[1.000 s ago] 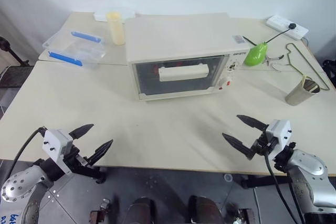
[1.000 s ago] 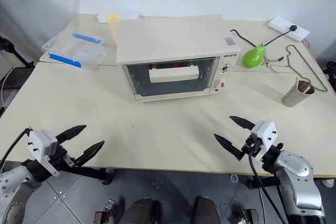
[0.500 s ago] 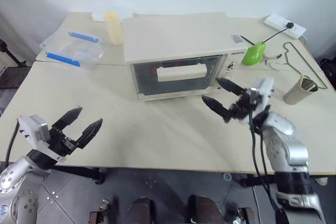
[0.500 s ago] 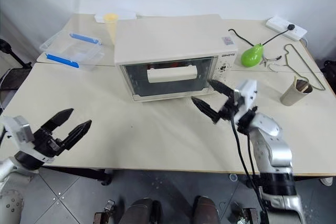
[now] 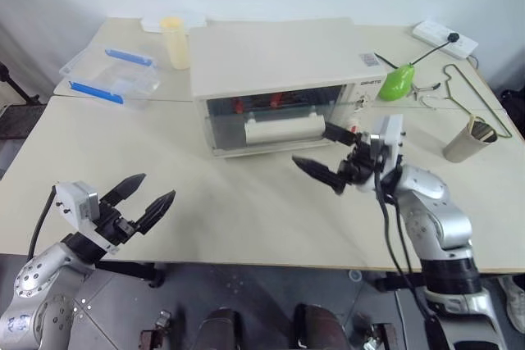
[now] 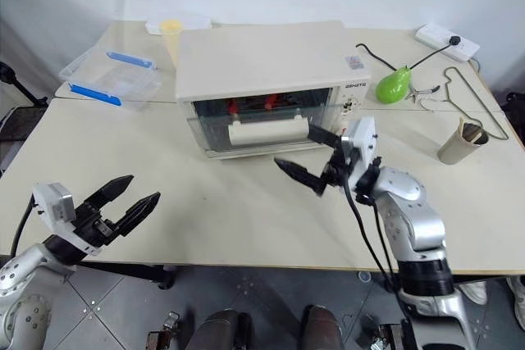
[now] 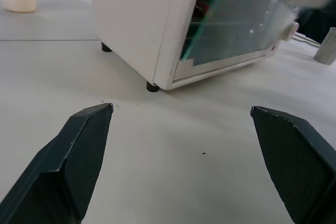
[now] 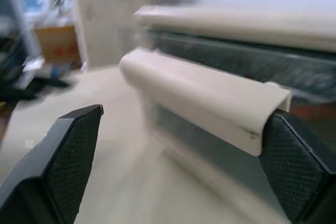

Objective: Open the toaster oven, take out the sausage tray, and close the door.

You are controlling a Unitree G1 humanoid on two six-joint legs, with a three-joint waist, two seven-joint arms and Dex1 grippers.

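**Tech:** Two grippers need checking first. What do you have?

**Guide:** You have the right gripper [image 5: 328,157] spread wide, its black wedge-shaped fingers ribbed on the inner pads. One fingertip sits at the right end of the handle [image 5: 279,129]; the other hangs lower, over the table [image 5: 246,219]. Whether the upper tip touches the bar, you cannot tell. The left gripper [image 5: 148,201] is also spread, empty, at about 8 o'clock from the toaster oven [image 5: 279,55], well apart from it.

**Tech:** And the oven?

**Guide:** You see a cream-white, smooth-sided box at table centre, its long axis running 9 to 3 o'clock, its front facing 6 o'clock toward you. The door [image 5: 271,112] is clear glass in a thin white frame, tilted outward at the top, partly open. Its handle is a rounded cream bar lying along the same axis.

**Tech:** The sausage tray?

**Guide:** You can make out red shapes [image 5: 254,105] behind the glass near the top of the opening; the tray itself is hidden. Reflections blur the interior in the left wrist view, and the oven's top is cut off there.
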